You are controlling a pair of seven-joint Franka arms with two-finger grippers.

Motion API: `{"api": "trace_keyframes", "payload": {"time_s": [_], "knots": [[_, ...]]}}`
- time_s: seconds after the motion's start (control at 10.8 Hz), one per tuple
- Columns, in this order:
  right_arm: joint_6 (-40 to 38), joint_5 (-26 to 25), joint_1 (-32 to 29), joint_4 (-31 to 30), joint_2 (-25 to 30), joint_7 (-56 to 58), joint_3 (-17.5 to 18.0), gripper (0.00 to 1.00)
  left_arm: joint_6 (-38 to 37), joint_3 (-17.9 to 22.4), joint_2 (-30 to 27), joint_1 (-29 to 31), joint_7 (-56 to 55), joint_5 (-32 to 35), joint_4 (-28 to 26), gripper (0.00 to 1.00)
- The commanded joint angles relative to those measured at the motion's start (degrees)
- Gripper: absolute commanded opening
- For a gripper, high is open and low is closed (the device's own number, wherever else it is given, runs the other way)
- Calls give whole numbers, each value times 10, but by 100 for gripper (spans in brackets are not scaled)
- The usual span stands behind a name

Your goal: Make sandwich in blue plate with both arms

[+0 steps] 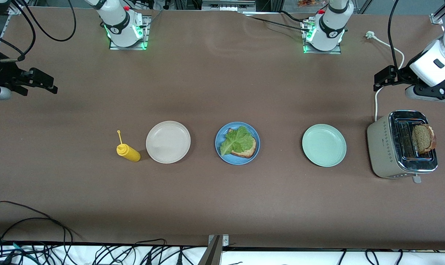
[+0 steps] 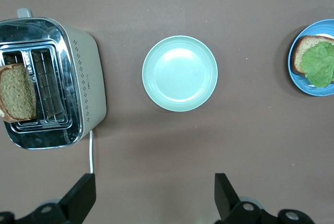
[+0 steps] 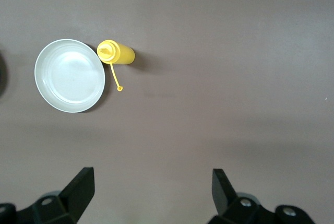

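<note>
The blue plate (image 1: 237, 143) is sitting mid-table, carrying one slice of bread (image 1: 249, 148) with a lettuce leaf (image 1: 236, 140) lying on top, so the sandwich is lacking its top. The second slice (image 1: 423, 138) is standing upright in a slot of the toaster (image 1: 386, 149) at the left arm's end of the table. That slice is looking light, stiff but crumbly, best pinched gently across its flat faces at the exposed upper edge and lifted straight up, since the slot walls are hemming it in. The left gripper (image 2: 155, 195) is hanging above bare table near the toaster, jaws spread wide and holding nothing. The right gripper (image 3: 151, 192) is waiting at its own end, likewise wide and unloaded. A mint-green plate (image 1: 324, 145) is lying between toaster and blue plate; a beige plate (image 1: 168, 141) and a yellow squeeze bottle (image 1: 128, 152) are lying toward the right arm's end.
</note>
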State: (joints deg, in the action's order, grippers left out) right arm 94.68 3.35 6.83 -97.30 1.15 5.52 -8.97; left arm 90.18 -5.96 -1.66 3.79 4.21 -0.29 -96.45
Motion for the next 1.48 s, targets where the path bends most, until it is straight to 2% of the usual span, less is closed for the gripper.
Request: {"api": "trace_keyframes", "payload": {"time_s": [0.0, 0.37, 1.39], "knots": [[-20, -19, 8, 2, 9, -7, -6, 100, -4, 1, -4, 1, 7, -8, 0, 100], [-61, -27, 7, 47, -3, -9, -4, 100, -5, 1, -4, 1, 7, -8, 0, 100], [-61, -41, 4, 51, -7, -3, -6, 100, -5, 0, -4, 1, 6, -8, 0, 100]]}}
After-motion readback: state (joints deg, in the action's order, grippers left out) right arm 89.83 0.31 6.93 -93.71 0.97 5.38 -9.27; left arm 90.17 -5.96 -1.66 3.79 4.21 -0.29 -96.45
